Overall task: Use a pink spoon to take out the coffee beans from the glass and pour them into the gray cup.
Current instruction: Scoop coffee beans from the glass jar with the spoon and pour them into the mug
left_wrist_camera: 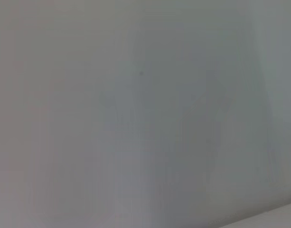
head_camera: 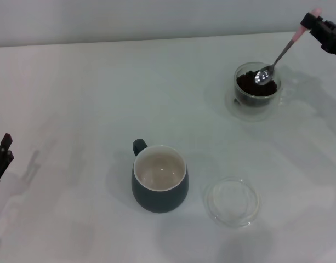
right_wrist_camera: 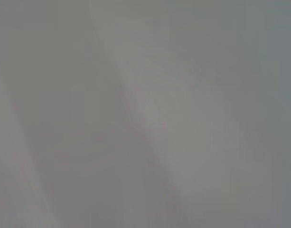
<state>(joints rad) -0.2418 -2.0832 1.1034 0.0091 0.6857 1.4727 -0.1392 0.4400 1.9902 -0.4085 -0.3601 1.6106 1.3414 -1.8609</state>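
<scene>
In the head view the clear glass (head_camera: 257, 90) stands at the far right of the table, filled with dark coffee beans (head_camera: 250, 86). My right gripper (head_camera: 311, 23) at the upper right edge is shut on the pink handle of the pink spoon (head_camera: 281, 55). The spoon slants down so its shiny bowl rests over the beans inside the glass. The gray cup (head_camera: 159, 178) stands near the table's middle front, its cream inside bare, its handle toward the back left. My left gripper (head_camera: 2, 159) hangs parked at the left edge. Both wrist views show only blank grey.
A shallow clear glass saucer (head_camera: 232, 200) lies just right of the gray cup. The white table (head_camera: 74, 98) stretches wide between the cup and the glass, with a pale wall along its far edge.
</scene>
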